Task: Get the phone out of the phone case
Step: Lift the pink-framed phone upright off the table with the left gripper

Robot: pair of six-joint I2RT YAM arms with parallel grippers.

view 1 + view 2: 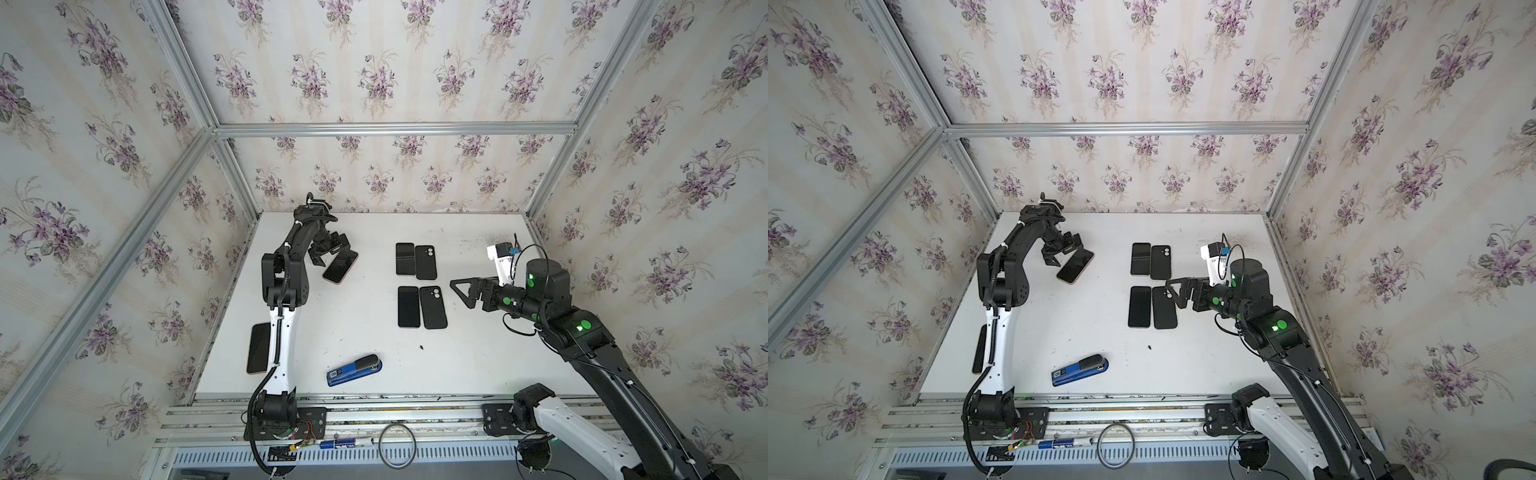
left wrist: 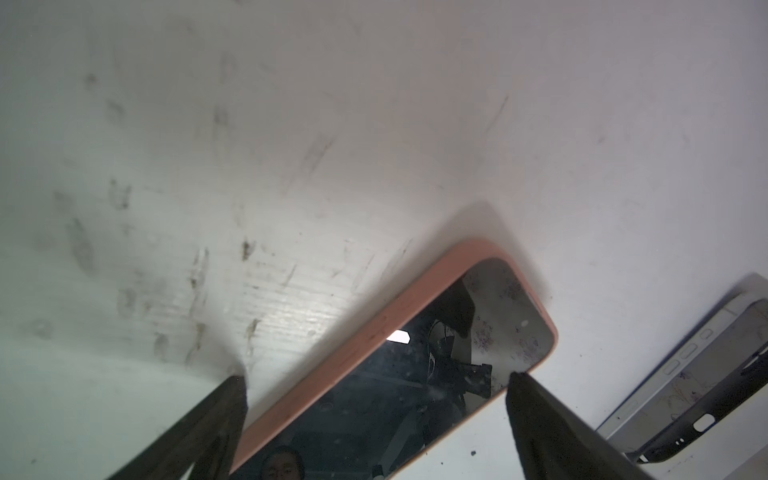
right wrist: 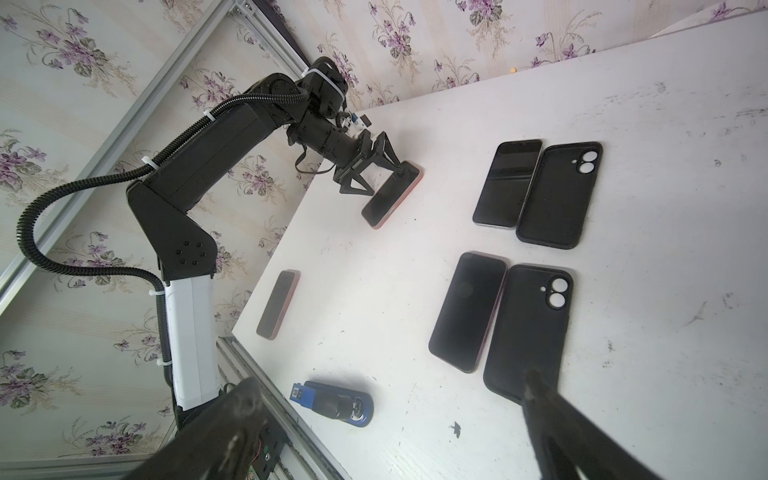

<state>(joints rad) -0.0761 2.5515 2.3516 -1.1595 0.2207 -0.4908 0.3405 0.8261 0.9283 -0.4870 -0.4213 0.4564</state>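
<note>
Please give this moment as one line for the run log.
phase: approach | left pincer: open, straddling end of pink-cased phone | right pincer: open, holding nothing | extraction: not started

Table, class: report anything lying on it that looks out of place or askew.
The blue stapler near the front edge is unrelated to phones. The pink-cased phone lies diagonally at the open left gripper, unlike the neat phone-and-case pairs.
</note>
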